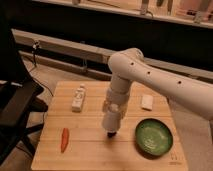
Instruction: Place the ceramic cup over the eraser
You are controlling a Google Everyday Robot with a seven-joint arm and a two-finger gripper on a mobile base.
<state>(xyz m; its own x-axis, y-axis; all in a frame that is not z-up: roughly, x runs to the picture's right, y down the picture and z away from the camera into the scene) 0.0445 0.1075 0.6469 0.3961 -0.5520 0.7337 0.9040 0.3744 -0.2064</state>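
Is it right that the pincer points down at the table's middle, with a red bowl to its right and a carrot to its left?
Not quite: the bowl is green, as the camera view shows. The pincer does point down mid-table, carrot at image left.

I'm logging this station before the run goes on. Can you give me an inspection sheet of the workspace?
Surface: wooden table, top in one piece.
Job's things: white eraser lies flat near the far right edge; no ceramic cup seen.
Clutter: green bowl at front right; orange carrot at front left; white bottle lying at back left.
Grippers: pincer points down over the table's middle, apart from the eraser.
Cables: dark cord by the left wall.
Surroundings: black chair at left; ledge behind.
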